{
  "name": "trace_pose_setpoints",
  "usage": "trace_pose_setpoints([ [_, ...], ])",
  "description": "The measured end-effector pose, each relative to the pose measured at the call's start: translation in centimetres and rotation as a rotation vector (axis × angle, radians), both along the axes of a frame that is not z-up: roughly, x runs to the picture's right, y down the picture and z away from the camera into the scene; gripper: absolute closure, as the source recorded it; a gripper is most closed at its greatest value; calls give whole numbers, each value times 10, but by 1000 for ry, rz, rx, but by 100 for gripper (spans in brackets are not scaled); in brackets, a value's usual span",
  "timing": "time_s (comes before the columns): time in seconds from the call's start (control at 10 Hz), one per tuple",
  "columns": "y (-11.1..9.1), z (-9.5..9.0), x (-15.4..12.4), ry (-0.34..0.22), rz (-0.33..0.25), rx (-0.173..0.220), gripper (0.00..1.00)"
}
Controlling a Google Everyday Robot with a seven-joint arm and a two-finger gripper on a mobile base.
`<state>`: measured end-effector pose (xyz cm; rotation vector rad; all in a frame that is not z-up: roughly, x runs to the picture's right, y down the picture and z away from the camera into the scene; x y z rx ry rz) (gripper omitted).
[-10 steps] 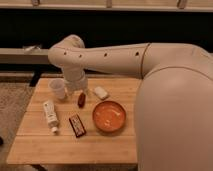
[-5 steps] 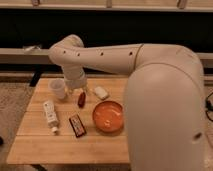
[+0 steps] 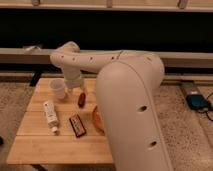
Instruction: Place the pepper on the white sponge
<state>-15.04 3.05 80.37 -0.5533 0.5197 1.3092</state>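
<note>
Arm (image 3: 131, 120): its bulky pale forearm filled the near right of the view and covered the right part of the table.
Table (image 3: 40, 145): a wooden slatted top, its near left part bare.
Packet (image 3: 76, 125): lay flat near the table's middle, just left of the bowl.
Tube (image 3: 50, 115): lay on the left side, cap toward the near edge, apart from the packet.
Bowl (image 3: 95, 118): only a sliver of orange rim showed at the arm's edge; the rest was hidden.
Pepper (image 3: 81, 99): lay on the table, farther back than the packet, right of the cup and apart from it, lengthwise near to far.
Cup (image 3: 58, 89): stood upright at the far left.
Gripper (image 3: 76, 88): hung at the end of the down-turned wrist, just above the pepper's far end, jaws released and holding nothing.
Sponge: not in view; probably hidden behind the arm on the right.
Step in hand: judged to be the approach for the pick; the pepper was not yet grasped and nothing was yet placed.
Next move calls for: lowering so the fingers straddled the pepper across its narrow width, closing gently on the glossy skin, lifting clear of the cup and bowl, then carrying rightward to find the sponge.
Risk: the slick pepper might roll or slip as the jaws closed.
</note>
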Motion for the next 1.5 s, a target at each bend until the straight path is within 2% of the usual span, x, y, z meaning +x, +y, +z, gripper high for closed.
trace_pose_setpoints([
  [0.1, 2, 15, -4, 7, 12, 11, 35],
  [0.6, 20, 58, -14, 2, 26, -1, 35],
  [1.1, 28, 111, -6, -25, 53, -34, 35],
  [1.5, 27, 133, 4, -25, 70, -48, 35],
])
